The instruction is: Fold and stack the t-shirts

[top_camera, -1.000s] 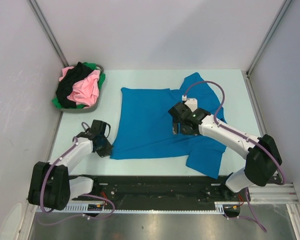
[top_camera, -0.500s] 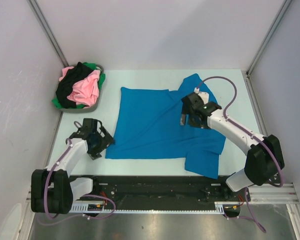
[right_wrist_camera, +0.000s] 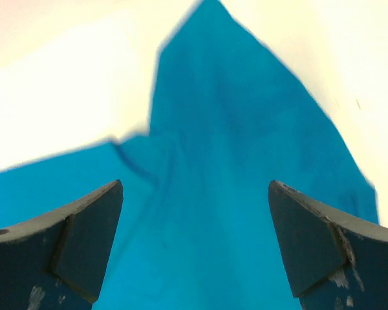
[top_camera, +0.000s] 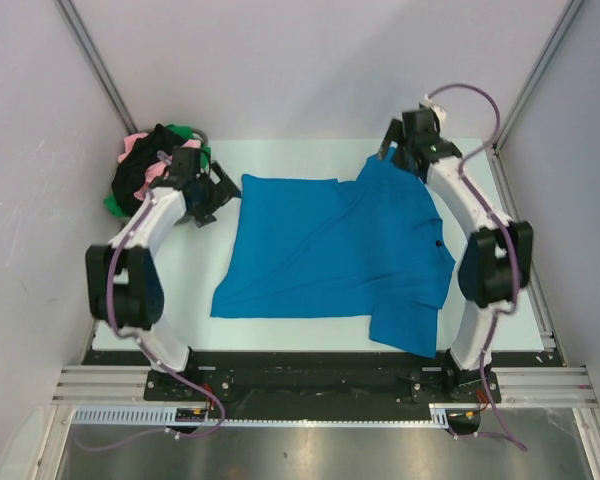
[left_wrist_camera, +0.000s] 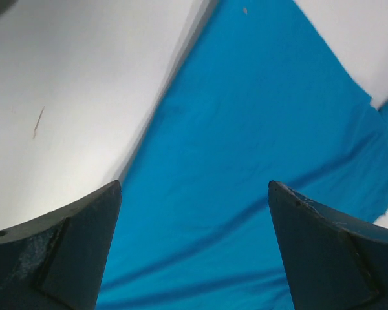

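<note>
A bright blue t-shirt (top_camera: 325, 250) lies spread flat on the pale table (top_camera: 520, 200), one sleeve pointing to the far right. My left gripper (top_camera: 220, 192) hovers open at the shirt's far left corner. In the left wrist view the left gripper (left_wrist_camera: 194, 184) has blue cloth (left_wrist_camera: 258, 129) below it and nothing between its fingers. My right gripper (top_camera: 388, 153) hangs open over the far sleeve. The right wrist view shows the right gripper (right_wrist_camera: 195, 183) above that sleeve (right_wrist_camera: 226, 129), holding nothing. Pink, black and green t-shirts (top_camera: 135, 182) are heaped at the far left.
The heap sits in a round grey basket (top_camera: 204, 139), largely hidden behind my left arm. White walls with metal posts (top_camera: 95, 60) close in the table on three sides. A black rail (top_camera: 300, 375) runs along the near edge.
Both arms swung from the near half of the table to its far edge. The left gripper opened and left the shirt's near left corner, which now lies flat.
</note>
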